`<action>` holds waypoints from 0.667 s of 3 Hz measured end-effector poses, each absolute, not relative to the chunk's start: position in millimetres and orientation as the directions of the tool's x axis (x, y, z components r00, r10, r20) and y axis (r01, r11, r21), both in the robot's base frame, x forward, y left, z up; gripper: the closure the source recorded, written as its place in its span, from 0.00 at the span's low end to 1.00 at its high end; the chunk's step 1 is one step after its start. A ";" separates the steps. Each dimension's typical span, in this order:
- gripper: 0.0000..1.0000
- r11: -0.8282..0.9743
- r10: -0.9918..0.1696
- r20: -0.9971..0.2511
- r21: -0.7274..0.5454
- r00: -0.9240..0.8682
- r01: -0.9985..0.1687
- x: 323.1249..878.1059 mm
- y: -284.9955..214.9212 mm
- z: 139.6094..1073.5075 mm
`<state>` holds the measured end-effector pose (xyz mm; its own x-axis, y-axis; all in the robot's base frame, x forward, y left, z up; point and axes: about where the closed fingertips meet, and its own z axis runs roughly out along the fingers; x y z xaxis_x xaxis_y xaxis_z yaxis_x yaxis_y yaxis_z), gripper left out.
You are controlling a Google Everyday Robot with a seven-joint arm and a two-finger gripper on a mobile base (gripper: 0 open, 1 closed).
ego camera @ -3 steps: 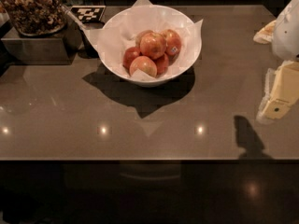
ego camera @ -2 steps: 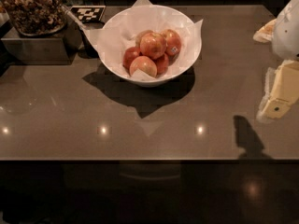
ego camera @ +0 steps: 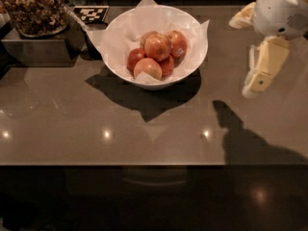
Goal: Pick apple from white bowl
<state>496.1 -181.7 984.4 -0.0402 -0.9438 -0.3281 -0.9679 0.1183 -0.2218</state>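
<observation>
The white bowl (ego camera: 192,64), lined with white paper whose corners stick up, stands at the back middle of the brown table. Several apples lie in it. The apple (ego camera: 158,46), the largest one, red-orange, lies on top in the middle. A red apple with a small sticker (ego camera: 178,43) is to its right and a paler yellow-pink apple (ego camera: 147,67) in front of it. My gripper (ego camera: 250,90) hangs above the table to the right of the bowl, pointing down, clear of the bowl and holding nothing that I can see.
A metal box (ego camera: 36,47) with a glass bowl of dried pieces (ego camera: 31,8) stands at the back left. A black-and-white tag card (ego camera: 91,13) lies behind the bowl on the left. The table's front edge (ego camera: 154,165) runs across the lower part of the view.
My gripper has moved left and farther back, closer to the bowl, and its shadow has moved left with it. The bowl and apples have not moved.
</observation>
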 end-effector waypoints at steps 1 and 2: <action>0.00 0.047 -0.905 -0.423 -0.191 0.039 -0.981 539.1 -149.6 992.1; 0.00 0.007 -0.853 -0.516 -0.171 0.083 -0.985 576.8 -116.0 1002.5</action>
